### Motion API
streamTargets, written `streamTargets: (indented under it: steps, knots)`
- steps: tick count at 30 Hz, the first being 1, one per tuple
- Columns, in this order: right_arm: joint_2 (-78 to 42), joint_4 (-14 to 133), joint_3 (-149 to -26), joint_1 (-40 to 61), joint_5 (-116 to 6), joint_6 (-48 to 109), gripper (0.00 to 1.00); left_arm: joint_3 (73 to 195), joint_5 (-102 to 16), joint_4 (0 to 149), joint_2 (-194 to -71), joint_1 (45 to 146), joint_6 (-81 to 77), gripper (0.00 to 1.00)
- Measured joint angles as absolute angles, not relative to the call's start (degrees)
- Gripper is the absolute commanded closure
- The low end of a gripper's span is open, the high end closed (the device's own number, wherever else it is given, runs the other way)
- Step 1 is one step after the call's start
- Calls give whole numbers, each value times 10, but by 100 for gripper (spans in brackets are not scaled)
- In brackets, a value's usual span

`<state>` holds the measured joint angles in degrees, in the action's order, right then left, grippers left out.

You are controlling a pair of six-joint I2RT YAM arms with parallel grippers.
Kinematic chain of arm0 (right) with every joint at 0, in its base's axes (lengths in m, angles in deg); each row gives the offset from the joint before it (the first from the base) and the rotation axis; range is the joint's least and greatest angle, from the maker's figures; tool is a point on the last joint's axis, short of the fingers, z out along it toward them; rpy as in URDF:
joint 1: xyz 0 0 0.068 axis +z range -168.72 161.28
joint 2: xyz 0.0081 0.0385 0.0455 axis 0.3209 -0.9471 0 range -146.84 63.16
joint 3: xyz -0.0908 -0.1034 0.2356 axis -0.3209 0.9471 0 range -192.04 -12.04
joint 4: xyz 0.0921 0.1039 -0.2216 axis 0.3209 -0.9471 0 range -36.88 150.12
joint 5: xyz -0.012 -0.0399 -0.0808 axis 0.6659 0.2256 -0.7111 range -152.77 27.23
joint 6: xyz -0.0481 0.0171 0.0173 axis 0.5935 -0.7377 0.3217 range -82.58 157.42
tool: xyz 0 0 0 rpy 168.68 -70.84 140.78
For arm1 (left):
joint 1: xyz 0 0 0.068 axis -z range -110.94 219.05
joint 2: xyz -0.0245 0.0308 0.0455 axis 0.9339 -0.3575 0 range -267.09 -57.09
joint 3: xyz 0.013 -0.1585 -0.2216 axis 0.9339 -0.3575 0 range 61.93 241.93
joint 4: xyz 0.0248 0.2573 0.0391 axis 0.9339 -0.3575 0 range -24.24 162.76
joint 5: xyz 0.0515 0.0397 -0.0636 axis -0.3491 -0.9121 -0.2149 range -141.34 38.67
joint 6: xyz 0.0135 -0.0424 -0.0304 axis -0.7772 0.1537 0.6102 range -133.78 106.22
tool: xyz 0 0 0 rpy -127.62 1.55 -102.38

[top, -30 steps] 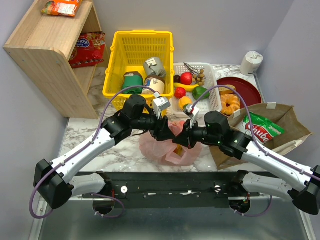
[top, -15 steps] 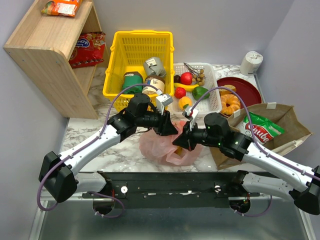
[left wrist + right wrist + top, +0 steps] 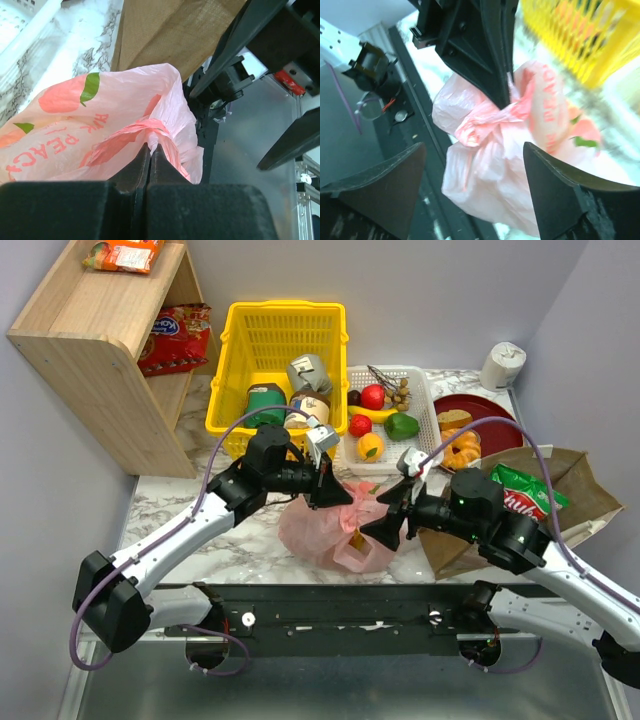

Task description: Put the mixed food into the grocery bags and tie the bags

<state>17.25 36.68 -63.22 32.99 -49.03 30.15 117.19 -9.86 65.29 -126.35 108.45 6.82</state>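
1. The pink plastic bag (image 3: 330,535) sits on the marble bench (image 3: 190,525) between my two arms, near the front edge. It carries peach prints and bulges with something, but I cannot tell what is inside.
2. My left end effector (image 3: 150,146) is clamped tight on a twisted handle loop (image 3: 145,127) at the top of that bag.
3. My right end effector (image 3: 474,146) is spread wide and holds nothing, hovering just beside the bag's gathered top.
4. I see no finished knot, so I judge the tying of this bag to be under way, not done.
5. To the right, the brown paper bag (image 3: 575,505) has its mouth open, with the green crisp packet (image 3: 518,498) showing inside. I count that item as packed, but the bag is not closed.
6. Further back, a small orange fruit (image 3: 371,446) lies in the white tray (image 3: 428,435), so I reckon some packing is left. I cannot pick out the bananas with any certainty.
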Motion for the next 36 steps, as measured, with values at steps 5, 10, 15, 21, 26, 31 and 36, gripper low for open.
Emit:
streamTargets:
  steps: [5,10,15,21,26,31,36]
  knots:
    - [183,365,-640,330,-515,366,7,1172,-69,666,-1259,1074,68,100]
    - [154,374,-637,330,-516,418,7,1172,-48,672,-1259,1073,67,100]
    - [124,379,-635,336,-513,445,7,1172,-39,676,-1259,1067,68,100]
    - [95,375,-622,363,-515,455,15,1171,-36,684,-1259,1060,69,100]
    - [70,365,-621,368,-554,450,43,1171,-28,685,-1259,1056,68,100]
    - [66,352,-621,368,-634,433,71,1166,-16,689,-1258,1055,66,100]
    - [68,351,-624,371,-685,412,99,1164,-11,688,-1258,1055,49,100]
